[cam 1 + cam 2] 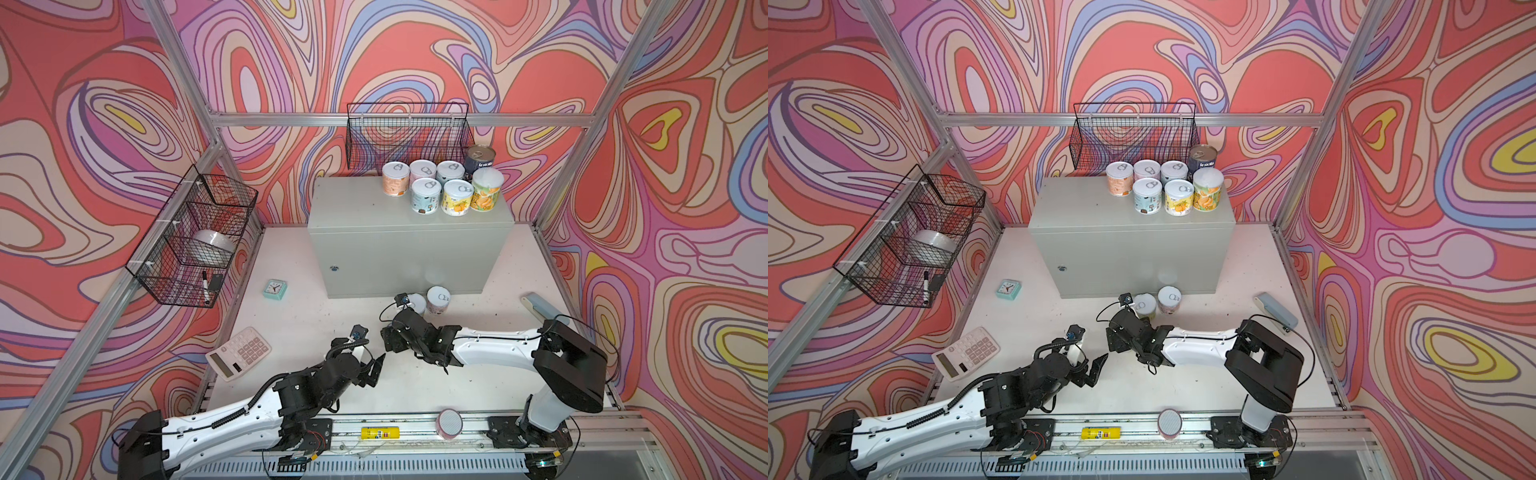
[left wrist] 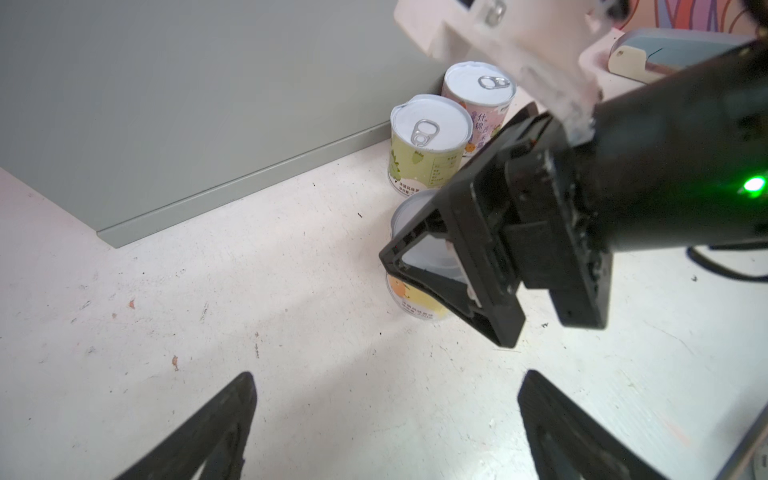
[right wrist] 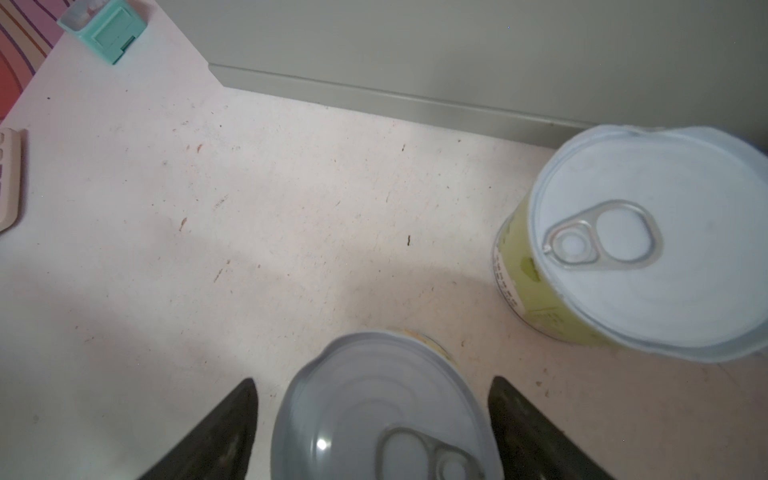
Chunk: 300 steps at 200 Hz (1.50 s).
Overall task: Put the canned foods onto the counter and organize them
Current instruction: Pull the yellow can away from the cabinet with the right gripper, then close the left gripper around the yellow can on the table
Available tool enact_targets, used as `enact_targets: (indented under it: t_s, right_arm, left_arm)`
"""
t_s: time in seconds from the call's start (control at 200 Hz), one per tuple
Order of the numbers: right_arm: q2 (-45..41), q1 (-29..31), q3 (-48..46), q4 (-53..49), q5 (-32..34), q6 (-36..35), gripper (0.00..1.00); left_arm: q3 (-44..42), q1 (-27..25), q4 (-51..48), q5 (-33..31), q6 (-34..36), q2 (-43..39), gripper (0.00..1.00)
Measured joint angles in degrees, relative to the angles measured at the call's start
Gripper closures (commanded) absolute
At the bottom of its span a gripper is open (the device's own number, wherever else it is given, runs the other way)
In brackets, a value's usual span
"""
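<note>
Closest on my right wrist feed is a white pull-tab lid. It belongs to the orange-label can (image 3: 382, 415), which stands upright on the white tabletop (image 3: 249, 208) with the right gripper (image 3: 370, 380) straddling it. The jaws are spread and a sliver of table shows between the fingertips and the lid, so I read the gripper as released, not clamping.

Just beside that can is the yellow-green can (image 3: 648, 257). Next to that one, close to the front of the counter (image 1: 399, 253), stands the pink can (image 1: 438, 299). From the left wrist I see all three bunched together on the table near the counter's right end. The left gripper (image 2: 388, 374) hangs over bare table near them, with its jaws wide apart and nothing between them.

In both top views I count seven more cans packed in two rows on the right rear part of the counter's flat top. The dark-blue can (image 1: 480, 160) is at the back corner, with the orange-fruit can (image 1: 487, 189) in front of it. The yellow can (image 1: 457, 197) and the teal can (image 1: 426, 195) stand alongside in the front row. A teal clock (image 1: 275, 289) and a calculator (image 1: 239, 353) lie on the table to the left of the arms.
</note>
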Motion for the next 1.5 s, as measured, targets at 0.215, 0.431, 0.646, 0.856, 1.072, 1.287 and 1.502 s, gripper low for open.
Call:
enact_targets:
  t_s: [0.215, 0.431, 0.646, 0.856, 1.072, 1.287, 1.502]
  right_arm:
    - [-4.1, 0.0, 3.1, -4.2, 1.4, -0.9, 0.09]
    - [-15.5, 0.0, 4.8, -11.0, 5.4, -1.0, 0.09]
    - [-26.6, 0.0, -0.7, -16.5, 10.2, 2.8, 0.09]
    - [-30.3, 0.0, -10.5, -19.4, 12.2, 8.1, 0.09]
    - [-30.1, 0.0, -14.0, -18.1, 12.0, 10.3, 0.07]
    - [-28.6, 0.0, -14.2, -16.5, 11.2, 10.3, 0.07]
    - [-30.0, 0.0, -16.4, -15.2, 10.8, 10.3, 0.07]
  left_arm:
    - [-0.4, 0.0, 2.8, 0.0, 1.1, 2.2, 0.00]
    - [-0.4, 0.0, 5.0, -0.1, 3.2, 3.1, 0.00]
    - [0.1, 0.0, 6.7, -1.4, 4.5, 5.0, 0.00]
    - [0.4, 0.0, 10.3, -1.5, 4.9, 10.4, 0.00]
    - [0.2, 0.0, 16.7, -0.2, 4.6, 15.4, 0.00]
    - [-1.2, 0.0, 23.1, 0.0, 4.4, 20.4, 0.00]
    - [-4.2, 0.0, 33.3, -0.1, 4.5, 30.5, 0.00]
